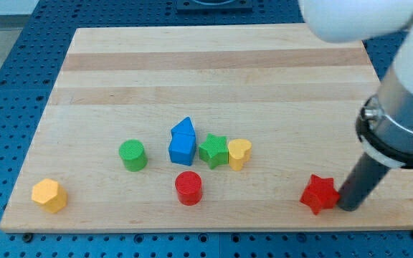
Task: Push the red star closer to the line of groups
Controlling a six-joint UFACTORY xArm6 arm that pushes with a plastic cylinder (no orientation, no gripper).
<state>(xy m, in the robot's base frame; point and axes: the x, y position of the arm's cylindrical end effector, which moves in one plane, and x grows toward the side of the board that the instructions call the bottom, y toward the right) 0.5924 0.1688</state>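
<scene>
The red star (pixel 318 193) lies near the board's bottom edge at the view's right. My tip (pixel 348 208) stands just to the star's right, touching or almost touching it. To the left, a row of blocks runs across the board: a green cylinder (pixel 133 155), a blue block (pixel 182 142), a green star (pixel 213 150) and a yellow heart (pixel 239 153), the last three packed close together. A red cylinder (pixel 188 188) sits just below that row. A yellow hexagon (pixel 49 195) lies at the bottom left corner.
The wooden board (pixel 214 79) rests on a blue perforated table (pixel 6 79). The arm's white and grey body (pixel 400 107) hangs over the board's right edge. The red star is close to the board's bottom edge.
</scene>
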